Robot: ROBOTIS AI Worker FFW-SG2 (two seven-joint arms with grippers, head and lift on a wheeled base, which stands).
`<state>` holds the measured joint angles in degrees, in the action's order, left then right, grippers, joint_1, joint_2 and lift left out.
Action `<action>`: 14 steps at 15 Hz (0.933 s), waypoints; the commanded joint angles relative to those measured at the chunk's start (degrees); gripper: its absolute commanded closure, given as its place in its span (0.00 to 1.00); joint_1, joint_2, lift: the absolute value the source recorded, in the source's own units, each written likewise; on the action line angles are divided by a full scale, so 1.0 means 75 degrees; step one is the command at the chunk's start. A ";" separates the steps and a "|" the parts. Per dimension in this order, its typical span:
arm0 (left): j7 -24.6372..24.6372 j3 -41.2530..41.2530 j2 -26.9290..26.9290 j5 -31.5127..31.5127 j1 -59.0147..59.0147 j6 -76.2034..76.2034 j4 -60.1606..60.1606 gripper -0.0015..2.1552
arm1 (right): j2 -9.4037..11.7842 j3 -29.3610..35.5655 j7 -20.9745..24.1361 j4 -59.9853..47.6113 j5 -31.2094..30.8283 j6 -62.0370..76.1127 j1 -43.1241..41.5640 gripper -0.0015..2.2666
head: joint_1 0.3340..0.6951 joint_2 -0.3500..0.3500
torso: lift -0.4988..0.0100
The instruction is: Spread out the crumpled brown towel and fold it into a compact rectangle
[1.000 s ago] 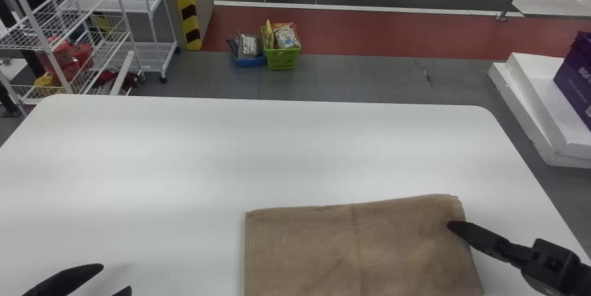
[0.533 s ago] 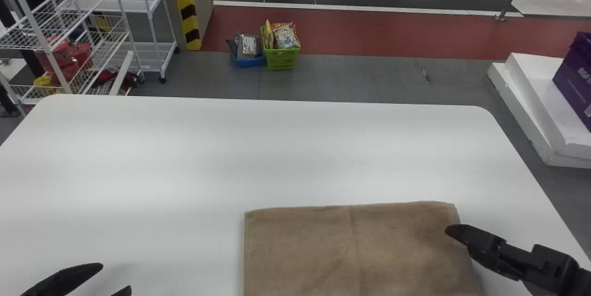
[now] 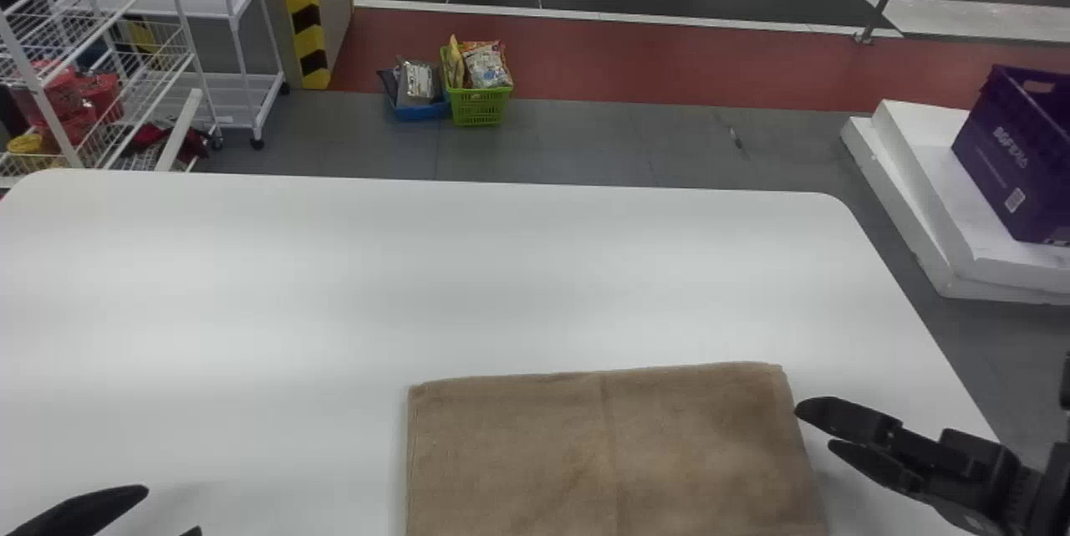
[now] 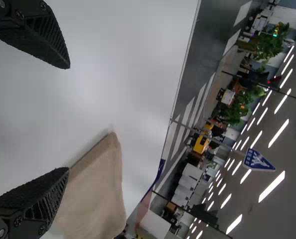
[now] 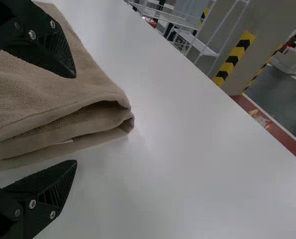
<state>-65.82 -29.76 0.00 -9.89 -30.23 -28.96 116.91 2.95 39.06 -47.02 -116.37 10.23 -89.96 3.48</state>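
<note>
While the brown towel (image 3: 585,452) lies folded in layers on the near side of the white table (image 3: 334,302), the right gripper (image 3: 813,426) sits at its right edge, fingers wide apart, and the left gripper (image 3: 172,509), also wide open, hangs well to its left.

White flat-topped table (image 3: 251,285), rounded far corners. Brown rectangular cloth towel (image 3: 543,452) on it, toward right side, folded in layers, crease running near-to-far
</note>
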 commanded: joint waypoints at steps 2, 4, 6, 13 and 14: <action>-0.0013 -0.0040 -0.0020 -0.0006 0.0000 0.0000 -0.0014 0.04 | 0.0017 -0.0533 0.0000 0.0106 -0.0486 -0.0016 -0.0124 0.13 | 1.00 0.36 | 0.73; -0.0036 -0.0052 -0.0020 -0.0006 0.0000 0.0000 -0.0026 0.04 | 0.0029 -0.0790 0.0000 0.0142 -0.0708 -0.0016 -0.0206 0.13 | 1.00 0.38 | 0.73; -0.0060 -0.0087 -0.0020 -0.0006 0.0000 0.0000 -0.0037 0.04 | 0.0029 -0.0896 -0.0059 0.0153 -0.1001 -0.0016 -0.0300 0.13 | 1.00 0.40 | 0.73; -0.0071 -0.0134 -0.0020 -0.0041 0.0000 0.0000 -0.0037 0.04 | 0.0158 -0.1353 -0.0223 0.0177 -0.1693 -0.0016 -0.0441 0.13 | 1.00 0.40 | 0.73; -0.0071 -0.0134 -0.0020 -0.0041 -0.0012 0.0000 -0.0049 0.04 | 0.0158 -0.1435 -0.0270 0.0200 -0.1763 -0.0016 -0.0441 0.15 | 1.00 0.40 | 0.73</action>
<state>-66.36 -30.74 0.00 -10.15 -30.25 -28.97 116.62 4.13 29.16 -48.80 -115.09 -2.17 -89.96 0.23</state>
